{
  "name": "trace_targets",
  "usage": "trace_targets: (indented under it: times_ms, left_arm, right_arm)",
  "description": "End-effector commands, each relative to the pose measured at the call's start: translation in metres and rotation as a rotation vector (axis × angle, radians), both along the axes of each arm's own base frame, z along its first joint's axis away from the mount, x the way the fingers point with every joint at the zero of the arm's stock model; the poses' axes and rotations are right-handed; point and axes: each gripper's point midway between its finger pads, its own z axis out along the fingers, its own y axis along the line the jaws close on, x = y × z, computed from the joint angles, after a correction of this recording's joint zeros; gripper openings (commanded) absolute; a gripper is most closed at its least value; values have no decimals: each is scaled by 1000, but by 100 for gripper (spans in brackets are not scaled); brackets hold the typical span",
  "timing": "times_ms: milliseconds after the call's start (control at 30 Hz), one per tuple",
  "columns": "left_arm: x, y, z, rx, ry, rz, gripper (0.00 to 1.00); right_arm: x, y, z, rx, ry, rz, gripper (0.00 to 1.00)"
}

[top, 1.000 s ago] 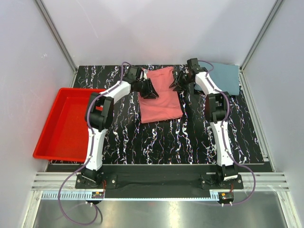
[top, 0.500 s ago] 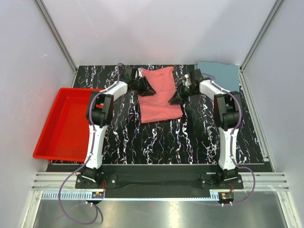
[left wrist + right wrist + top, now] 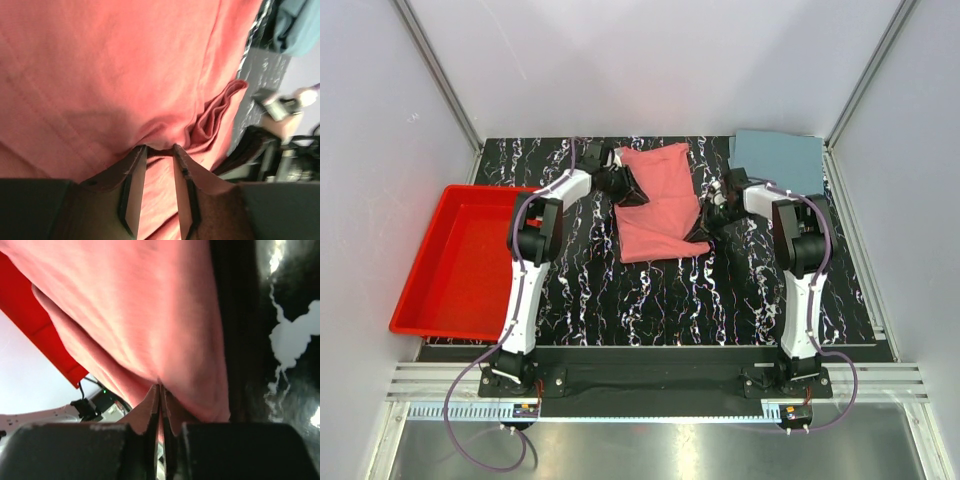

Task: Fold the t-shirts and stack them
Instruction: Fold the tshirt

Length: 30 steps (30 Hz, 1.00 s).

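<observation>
The salmon-pink t-shirt [image 3: 655, 195] lies partly folded in the middle of the table. My left gripper [image 3: 628, 187] is at its left edge, part open around a thick bunch of the pink cloth [image 3: 110, 65], which fills the gap at my left gripper [image 3: 159, 147]. My right gripper [image 3: 699, 231] is at the shirt's near right corner. In the right wrist view the right gripper [image 3: 160, 386] is pinched shut on a thin edge of the pink cloth [image 3: 140, 305]. The grey-blue t-shirt [image 3: 778, 156] lies folded flat at the back right, and a corner of the grey-blue t-shirt [image 3: 295, 25] shows in the left wrist view.
A red plastic tray [image 3: 460, 260] sits at the table's left side, overhanging the edge; part of the tray [image 3: 35, 325] shows in the right wrist view. White walls close in the back and both sides. The black marbled table [image 3: 660, 290] spreads in front of the shirt.
My right gripper has travelled from the shirt's far right edge toward me to its near right corner and closed on the cloth. The left gripper has stayed almost still, part open.
</observation>
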Motion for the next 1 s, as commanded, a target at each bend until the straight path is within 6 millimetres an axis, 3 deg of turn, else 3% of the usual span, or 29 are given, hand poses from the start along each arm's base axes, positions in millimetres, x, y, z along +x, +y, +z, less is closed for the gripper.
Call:
trace_targets:
  times_ms: [0,67,133,167,200,233,267,300,367,400,433,467,533,600,633,767,933,967]
  left_arm:
    - [-6,14,49,72,-90,-30,36]
    - [-20,19,75,86,-133,-37,37]
    - [-30,22,88,108,-169,-48,38]
    - [-37,23,106,105,-206,-50,38]
    - [-52,21,97,106,-176,-64,38]
    - [-62,17,98,93,-168,-74,38]
    - [-67,13,110,71,-197,-78,38]
    - [-87,7,96,66,-148,-98,38]
    - [-104,-7,101,49,-169,-131,38]
    - [-113,-11,95,45,-146,-134,38]
    - [-127,-11,81,45,-103,-138,37]
    - [-132,-17,79,24,-112,-144,36]
    - [-152,-13,57,17,-32,-121,35]
    - [-157,-9,51,27,-38,-96,34]
    - [-171,0,32,57,4,-90,33]
    - [-203,22,-4,130,82,-80,33]
    - [-227,42,-29,198,121,-66,32]
    - [-230,43,-28,198,120,-68,32]
  right_arm:
    - [19,-7,53,-41,-126,0,11]
    - [20,-7,70,-36,-157,-8,12]
    - [24,-7,81,-36,-177,-9,15]
    - [27,-6,83,-35,-181,-12,16]
    - [35,-5,89,-35,-199,-19,17]
    - [39,-5,81,-41,-183,-18,20]
    - [44,-5,80,-46,-184,-19,22]
    - [55,-3,86,-47,-211,-20,25]
    - [65,-6,69,-85,-196,-19,28]
    - [76,-4,77,-78,-229,-20,29]
    - [80,-1,65,-70,-210,-14,29]
    - [91,1,70,-58,-243,-14,29]
    - [100,2,53,-61,-220,-20,29]
    - [110,4,50,-59,-224,-25,28]
    - [113,3,38,-67,-208,-33,28]
    - [123,-4,8,-87,-190,-64,27]
    - [137,-19,-15,-148,-191,-79,26]
    - [142,-22,-8,-150,-197,-81,26]
